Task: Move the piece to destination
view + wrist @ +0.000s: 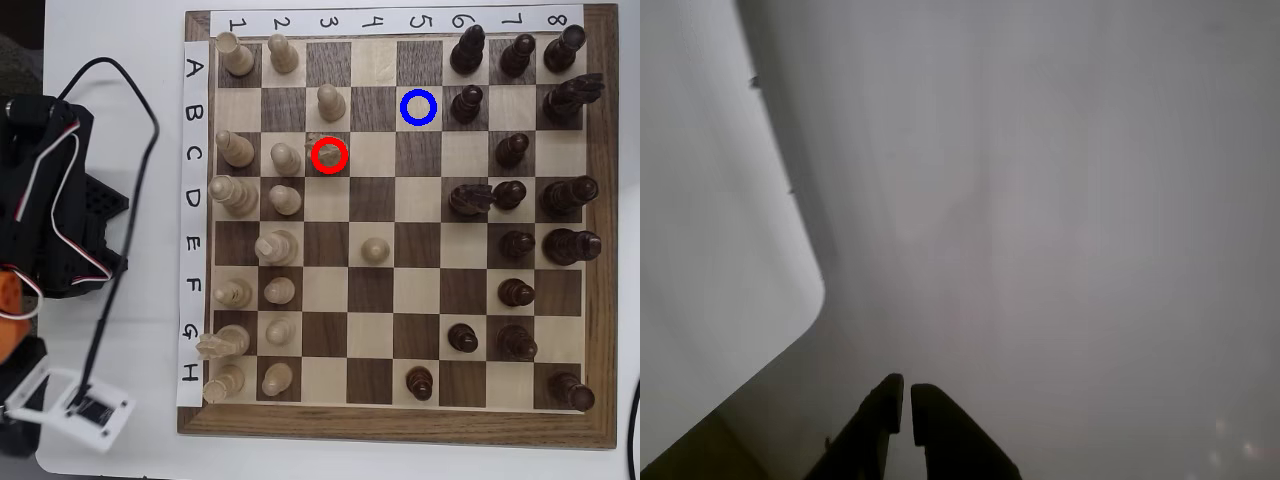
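In the overhead view the piece stands on the board inside a ring, with the destination up and right; the arm sits left of the board.

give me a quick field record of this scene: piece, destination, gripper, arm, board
piece: light tan knight-like piece inside the red ring, row C, column 3
destination: empty light square marked by the blue ring, row B, column 5
gripper: gripper shows fingers nearly together in the wrist view, nothing between them, over a bare grey surface
arm: arm sits left of the board in the overhead view, off the squares
board: chessboard, pale pieces left, dark pieces right
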